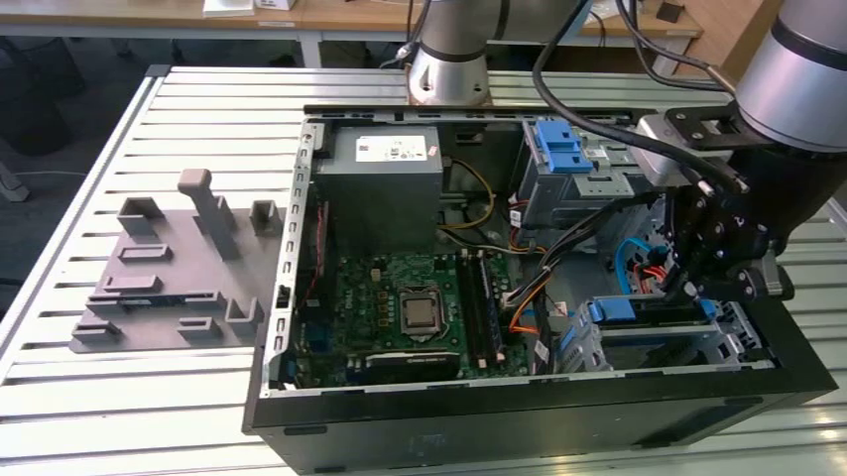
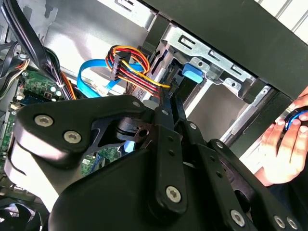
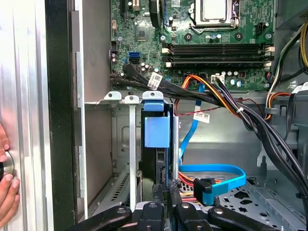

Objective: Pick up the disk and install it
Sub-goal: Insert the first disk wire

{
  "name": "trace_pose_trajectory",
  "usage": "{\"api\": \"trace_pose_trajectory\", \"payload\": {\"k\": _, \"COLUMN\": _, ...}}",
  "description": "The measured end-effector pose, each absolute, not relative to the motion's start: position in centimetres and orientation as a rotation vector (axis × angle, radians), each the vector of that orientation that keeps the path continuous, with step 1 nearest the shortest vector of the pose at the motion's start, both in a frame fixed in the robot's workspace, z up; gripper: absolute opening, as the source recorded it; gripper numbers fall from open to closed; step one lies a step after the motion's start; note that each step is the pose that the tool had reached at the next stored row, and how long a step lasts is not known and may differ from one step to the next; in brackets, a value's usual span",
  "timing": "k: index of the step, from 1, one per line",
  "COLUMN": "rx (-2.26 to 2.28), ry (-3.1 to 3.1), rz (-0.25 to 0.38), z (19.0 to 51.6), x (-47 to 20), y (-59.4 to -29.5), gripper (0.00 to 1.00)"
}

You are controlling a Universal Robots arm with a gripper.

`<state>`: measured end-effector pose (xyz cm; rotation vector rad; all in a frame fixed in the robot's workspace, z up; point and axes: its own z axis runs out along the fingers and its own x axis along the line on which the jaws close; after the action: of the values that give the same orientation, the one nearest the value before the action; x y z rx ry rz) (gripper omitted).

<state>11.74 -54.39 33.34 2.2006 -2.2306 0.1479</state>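
Observation:
The disk (image 3: pixel 156 131) stands on edge in the drive cage (image 3: pixel 126 98) at the front right corner of the open computer case, its blue carrier tab facing out. In the exterior view the blue carrier (image 1: pixel 645 309) shows just below my gripper (image 1: pixel 683 290). My gripper (image 3: pixel 164 186) hangs directly over the disk's dark edge with its two thin fingers nearly closed, tips gripping that edge. In the second wrist view the nearly closed fingers (image 2: pixel 172 96) point at the blue tab (image 2: pixel 191 73). The disk's edge is clamped between them.
Red, yellow and orange power leads (image 2: pixel 132 67) and a blue data cable (image 3: pixel 211 175) lie beside the cage. The motherboard (image 1: pixel 404 307) fills the case's middle. A second blue carrier (image 1: pixel 562 149) sits at the back. A grey slotted stand (image 1: pixel 173 268) lies outside. A hand (image 2: pixel 284 139) rests by the case wall.

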Motion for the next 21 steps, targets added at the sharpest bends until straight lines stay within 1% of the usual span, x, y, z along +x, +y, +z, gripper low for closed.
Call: {"api": "trace_pose_trajectory", "payload": {"k": 21, "rx": 2.206, "ry": -2.234, "rz": 0.141, "z": 32.82, "x": 11.64, "y": -54.45, "gripper": 0.16}}
